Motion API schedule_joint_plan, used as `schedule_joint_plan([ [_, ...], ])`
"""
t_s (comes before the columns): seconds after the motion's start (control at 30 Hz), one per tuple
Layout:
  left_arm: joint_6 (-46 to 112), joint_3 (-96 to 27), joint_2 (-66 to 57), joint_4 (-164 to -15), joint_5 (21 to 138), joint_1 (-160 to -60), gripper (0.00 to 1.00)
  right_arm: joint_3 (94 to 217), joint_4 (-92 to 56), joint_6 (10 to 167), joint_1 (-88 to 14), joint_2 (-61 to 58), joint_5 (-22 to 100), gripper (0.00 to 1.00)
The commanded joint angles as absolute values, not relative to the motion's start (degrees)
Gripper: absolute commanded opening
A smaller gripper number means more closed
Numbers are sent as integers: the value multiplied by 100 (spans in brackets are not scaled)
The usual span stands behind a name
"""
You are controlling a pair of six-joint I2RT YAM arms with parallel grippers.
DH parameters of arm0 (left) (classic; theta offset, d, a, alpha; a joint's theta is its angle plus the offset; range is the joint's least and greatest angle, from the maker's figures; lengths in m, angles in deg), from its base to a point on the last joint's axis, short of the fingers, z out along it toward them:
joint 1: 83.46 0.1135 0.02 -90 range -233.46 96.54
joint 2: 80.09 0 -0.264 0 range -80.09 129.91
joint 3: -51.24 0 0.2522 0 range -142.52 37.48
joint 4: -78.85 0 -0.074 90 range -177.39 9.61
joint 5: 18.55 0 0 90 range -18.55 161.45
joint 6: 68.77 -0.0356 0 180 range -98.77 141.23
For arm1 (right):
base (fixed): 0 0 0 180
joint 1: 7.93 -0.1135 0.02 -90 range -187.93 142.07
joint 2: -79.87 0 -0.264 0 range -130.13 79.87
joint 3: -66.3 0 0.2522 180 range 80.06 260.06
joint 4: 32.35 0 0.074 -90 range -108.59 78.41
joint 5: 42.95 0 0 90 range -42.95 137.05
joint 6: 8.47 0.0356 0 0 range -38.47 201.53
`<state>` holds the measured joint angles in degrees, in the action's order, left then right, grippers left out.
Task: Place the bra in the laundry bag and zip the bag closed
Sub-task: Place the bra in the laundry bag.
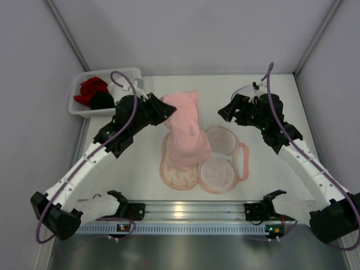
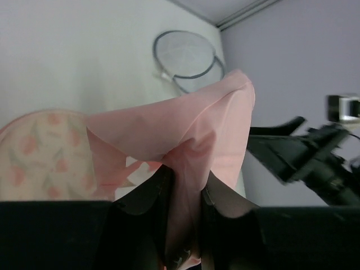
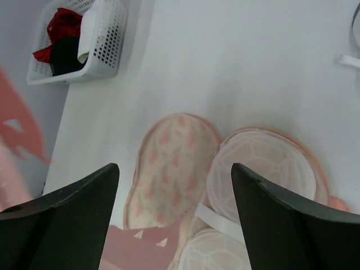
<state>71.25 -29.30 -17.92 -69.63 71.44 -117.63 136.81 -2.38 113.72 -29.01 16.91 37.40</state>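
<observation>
Clamping a fold of the soft pale pink padded bra (image 2: 191, 124), the left gripper (image 2: 185, 183) has its black fingers drawn narrow on the cloth; the pinched part is hidden between them, and cups and straps cannot be told apart in the bunched fabric. The bra hangs from those fingers, overlapping the round peach-orange floral laundry bag (image 1: 179, 174) seen from above; whether they touch is unclear. The bag lies opened flat on the white table (image 3: 225, 67) beyond the fingertips, partly covered. The right gripper (image 3: 174, 166) holds nothing, fingers spread wide; the bag shows between them, its near edge cut off. To the left of the left fingers, a white perforated plastic basket (image 3: 109, 34) holds red (image 3: 62, 25), black (image 3: 64, 53) and white garments (image 3: 87, 42).
</observation>
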Motion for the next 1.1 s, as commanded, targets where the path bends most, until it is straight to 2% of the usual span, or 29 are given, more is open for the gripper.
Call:
schedule_joint_plan([
  [0.0, 7922, -2012, -1296, -6927, 7566, -11405, 26, 13578, -83, 11476, -2850, 2010, 3879, 82],
  [0.17, 7889, -1604, -838, -7877, 7269, -11141, 25, 13525, -57, 11248, -2841, 1958, 3572, 82],
  [0.27, 7126, -1367, -724, -8754, 6750, -11132, 25, 13359, -468, 11116, -2841, 1887, 3124, 82],
  [0.4, 5127, -781, -723, -10222, 6828, -11150, 23, 13078, -961, 10957, -2876, 1694, 2850, 82],
  [0.5, 4217, -331, -837, -10802, 6109, -11308, 22, 12867, -1409, 10843, -2885, 1510, 2921, 83],
  [0.6, 3217, 143, -707, -11610, 5949, -11510, 22, 12717, -2154, 10746, -2894, 1255, 2229, 83],
  [0.67, 3038, 136, -496, -11683, 5967, -11519, 21, 12787, -2324, 10589, -2998, 983, 1797, 80],
  [0.7, 2854, 145, -356, -11797, 6141, -11519, 16, 12839, -2368, 10518, -3060, 895, 1752, 79],
  [0.8, 2370, 451, -275, -12297, 6222, -11633, 16, 12796, -2543, 10526, -3420, 596, 1997, 76],
  [0.9, 1694, 882, -328, -13193, 6118, -11940, 15, 12437, -3315, 11166, -3605, 279, 2009, 63],
  [1.0, 1385, 944, -319, -13222, 6055, -11994, 15, 12251, -4231, 11782, -3719, -151, 1568, 51],
  [1.07, 1254, 1145, -433, -13545, 6238, -12002, 13, 12390, -4128, 11731, -4018, -449, 1759, 49],
])
